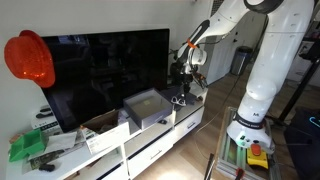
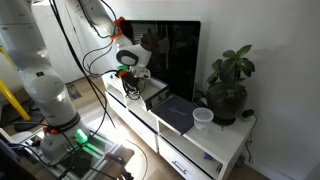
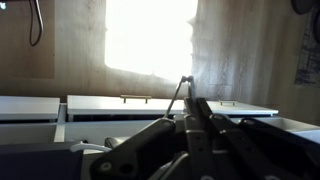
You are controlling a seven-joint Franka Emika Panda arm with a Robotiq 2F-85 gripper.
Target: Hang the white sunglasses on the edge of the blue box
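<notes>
The blue box (image 1: 148,105) lies flat on the white cabinet in front of the TV and also shows in an exterior view (image 2: 176,113). My gripper (image 1: 183,92) hangs over the cabinet's middle, beside the box and apart from it (image 2: 132,85). In the wrist view the fingers (image 3: 190,100) are pressed together. A thin pale bar (image 3: 179,92) sticks out from between the tips. It looks like an arm of the white sunglasses, and the rest of the frame shows below the gripper in an exterior view.
A large TV (image 1: 110,70) stands behind the white cabinet (image 1: 170,132). A potted plant (image 2: 228,88) and a white cup (image 2: 203,118) stand at one end. A dark open box (image 2: 152,92) sits next to the gripper. A red hat (image 1: 30,58) hangs on the top corner of the TV.
</notes>
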